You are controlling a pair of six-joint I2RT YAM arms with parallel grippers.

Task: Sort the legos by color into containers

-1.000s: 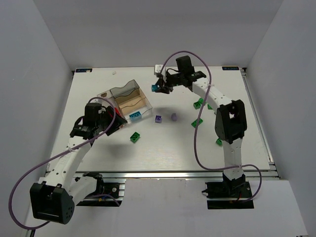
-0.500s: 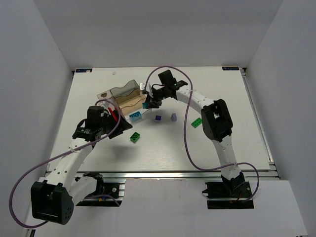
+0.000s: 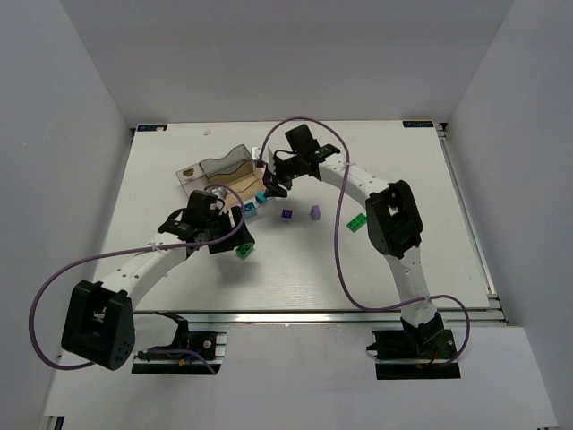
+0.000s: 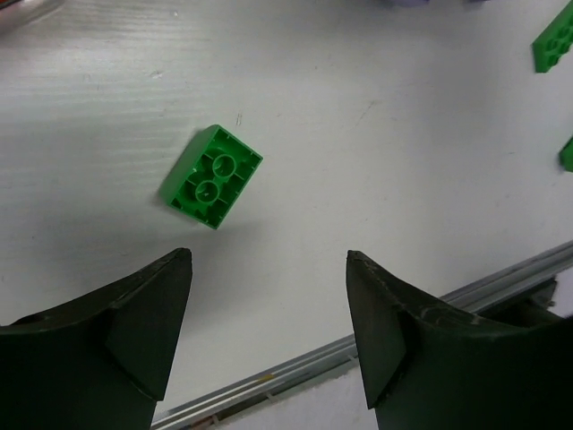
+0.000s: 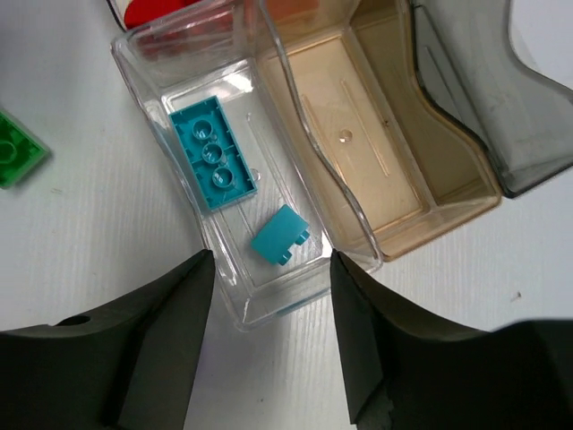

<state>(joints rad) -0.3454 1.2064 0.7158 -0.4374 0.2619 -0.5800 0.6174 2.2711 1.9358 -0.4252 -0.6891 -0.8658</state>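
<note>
The clear box [image 5: 242, 305] lies under my right gripper [image 5: 270, 258], which is open and empty. Its near compartment holds a long cyan lego [image 5: 213, 166] and a small cyan lego [image 5: 282, 235]. The tan compartments [image 5: 358, 116] look empty, and something red [image 5: 152, 11] shows beyond the near compartment. In the top view the right gripper [image 3: 271, 186] hovers over the box [image 3: 235, 184]. My left gripper [image 4: 269, 257] is open and empty, just short of a green lego [image 4: 212, 176] lying studs down. In the top view the left gripper [image 3: 238, 236] is beside that lego [image 3: 243, 252].
Two purple legos [image 3: 286, 215] [image 3: 314, 212] and a green one [image 3: 357, 222] lie right of the box. The smoky lid [image 5: 474, 90] stands open at the back. More green legos [image 4: 557, 40] lie at the edge of the left wrist view. The table's front rail [image 4: 376, 336] is near.
The right gripper carried a cyan lego from the far side to the box and let it go into the near compartment. The left gripper swung right, from the box to the green lego.
</note>
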